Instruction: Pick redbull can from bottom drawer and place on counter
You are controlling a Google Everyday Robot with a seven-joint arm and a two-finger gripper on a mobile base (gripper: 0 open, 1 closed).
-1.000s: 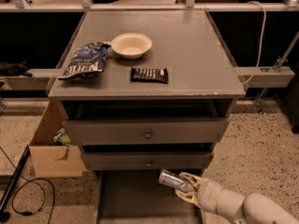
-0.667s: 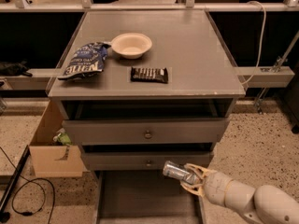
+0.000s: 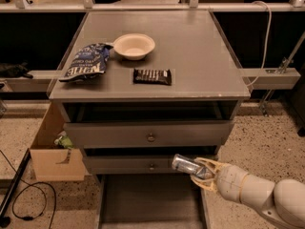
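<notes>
My gripper (image 3: 202, 173) is at the lower right, shut on the redbull can (image 3: 187, 165), a slim silver can lying tilted with its free end pointing left. The can hangs in front of the second knobbed drawer, above the open bottom drawer (image 3: 150, 206), whose dark grey floor shows bare. The counter (image 3: 200, 51) is the flat grey top of the cabinet, well above the can.
On the counter lie a blue chip bag (image 3: 86, 61), a cream bowl (image 3: 134, 46) and a dark candy bar (image 3: 152, 76). A cardboard box (image 3: 50, 149) stands on the floor left of the cabinet, beside black cables (image 3: 28, 199). A rail with a white cable (image 3: 264, 37) runs at the right.
The gripper has lifted the can up and slightly right, from above the bottom drawer to the level of the second drawer's front.
</notes>
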